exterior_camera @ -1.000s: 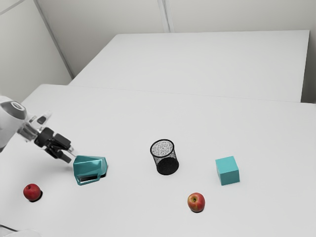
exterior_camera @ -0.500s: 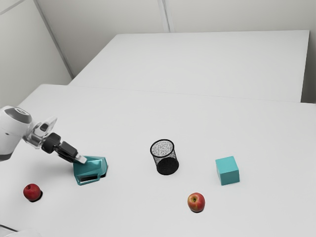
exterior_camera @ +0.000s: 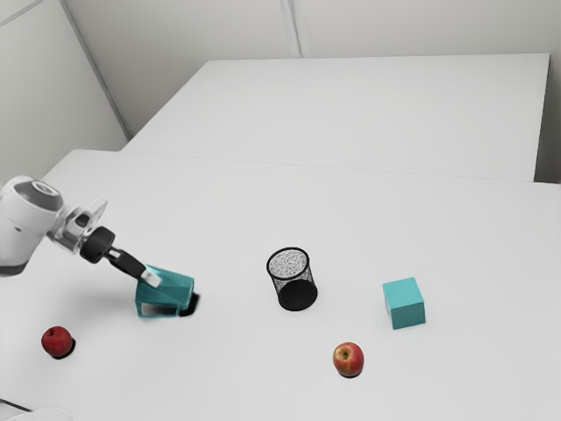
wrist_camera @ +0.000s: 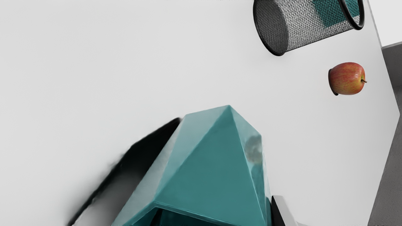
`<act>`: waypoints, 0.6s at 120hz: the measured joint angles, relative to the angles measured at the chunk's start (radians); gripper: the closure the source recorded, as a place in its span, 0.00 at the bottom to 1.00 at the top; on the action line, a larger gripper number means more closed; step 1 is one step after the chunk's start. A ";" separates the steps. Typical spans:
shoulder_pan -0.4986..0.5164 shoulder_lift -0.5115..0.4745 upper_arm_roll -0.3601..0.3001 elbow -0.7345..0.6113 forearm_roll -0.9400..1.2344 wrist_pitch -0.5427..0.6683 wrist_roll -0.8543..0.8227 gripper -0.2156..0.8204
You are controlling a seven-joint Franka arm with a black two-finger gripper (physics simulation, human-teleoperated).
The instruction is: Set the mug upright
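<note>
The teal faceted mug (exterior_camera: 178,288) lies on its side, its handle toward the exterior view's bottom, with a dark shadow beside its base end. My gripper (exterior_camera: 152,279) reaches down onto its mouth end, shut on the mug. In the wrist view the mug (wrist_camera: 207,169) points its base away from the hand. One finger of the gripper (wrist_camera: 216,216) is against the mug's outer side; a dark shape shows inside the mouth, where the other finger is mostly hidden.
A black mesh bin (exterior_camera: 293,279) stands near the exterior view's middle, with a red-yellow apple (exterior_camera: 348,359) and a teal cube (exterior_camera: 404,303) farther right. A dark red apple (exterior_camera: 57,341) sits at the left, near the mug.
My gripper has come down to the mug's mouth end and closed on it. In the last half second the mug has shifted and turned slightly, and its shadow has widened at the base end.
</note>
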 joint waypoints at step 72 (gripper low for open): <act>-0.011 -0.175 -0.363 -0.020 0.401 0.316 -0.200 0.97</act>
